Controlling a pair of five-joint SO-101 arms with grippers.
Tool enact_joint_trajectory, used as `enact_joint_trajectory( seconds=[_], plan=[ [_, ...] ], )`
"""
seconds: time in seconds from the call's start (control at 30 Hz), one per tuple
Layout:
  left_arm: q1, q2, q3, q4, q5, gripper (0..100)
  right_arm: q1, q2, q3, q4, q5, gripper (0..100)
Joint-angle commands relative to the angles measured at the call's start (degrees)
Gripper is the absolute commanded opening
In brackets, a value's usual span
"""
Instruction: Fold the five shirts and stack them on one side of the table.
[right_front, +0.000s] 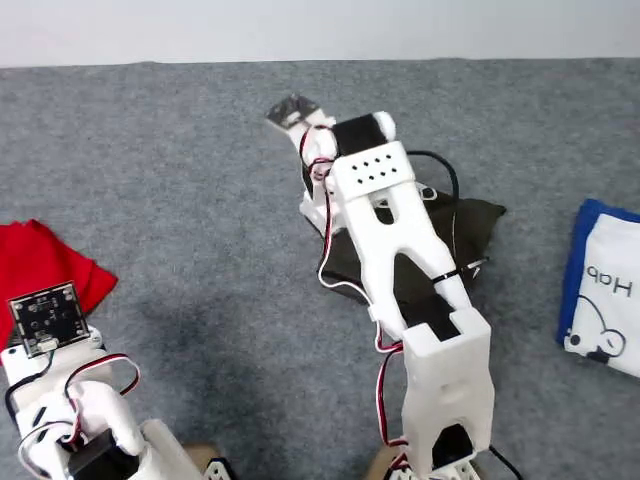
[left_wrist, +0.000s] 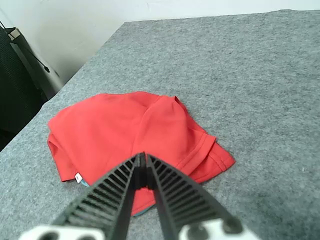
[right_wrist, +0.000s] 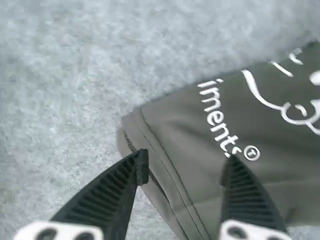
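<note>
The dark shirt (right_front: 473, 224) lies in the middle of the grey bench (right_front: 180, 180). It is folded into a flat, compact shape with white print on its upper face. The right arm (right_front: 400, 240) stretches out above it from the near edge of the bench and covers much of it in the high view.

The right hand (right_wrist: 186, 170) hangs over one corner of the dark shirt, released and with its jaws partly open. One finger (right_wrist: 125, 185) is over bare bench just beside the shirt's doubled hem. The other finger (right_wrist: 242, 192) is over the cloth itself, next to the print. I cannot tell whether either finger touches the fabric.

The red shirt (left_wrist: 115, 130) lies well apart from the dark shirt, on the left arm's side and by the bench's edge. It is flattened, with one sleeve folded across its top, and a thin teal edge shows under its near hem. The left hand (left_wrist: 145, 167) is clenched, its ribbed jaws pressed tip to tip with nothing between them, and it is raised over the near hem of the red shirt.

A blue and white shirt (right_front: 605, 290) lies on the opposite side of the dark shirt, apart from it. It is folded, with dark print on its white face.
</note>
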Motion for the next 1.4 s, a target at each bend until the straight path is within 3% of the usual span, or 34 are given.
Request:
enact_joint_trajectory(
  seconds=[0.0,0.2,0.3,0.43,0.63,0.83,1.3,1.37],
  plan=[
    [-0.4,-0.6,-1.7,0.3,-0.4,1,2.4,-4.3,-1.8,2.5,-1.6,15.7],
    [-0.4,-0.6,-1.8,0.2,-0.6,1,11.8,-4.1,3.6,2.2,-1.4,5.4],
    [-0.4,-0.6,-2.1,0.1,-0.7,1,20.0,-2.5,4.0,-2.1,-0.9,5.6],
    [-0.4,-0.6,-1.8,0.0,-0.7,1,28.6,2.8,4.0,-10.0,5.1,5.4],
    [-0.4,-0.6,-1.8,0.2,-0.7,1,37.8,13.5,3.9,-18.5,6.5,5.4],
    [-0.4,-0.6,-1.8,0.3,-0.7,1,39.3,19.2,3.1,-18.2,6.5,5.4],
    [-0.4,-0.6,-1.7,0.3,-0.7,1,31.8,2.9,-0.8,2.4,5.9,5.4],
    [-0.4,-0.6,-1.7,0.3,-0.7,1,31.7,1.1,1.0,2.5,2.5,5.3]
  ],
)
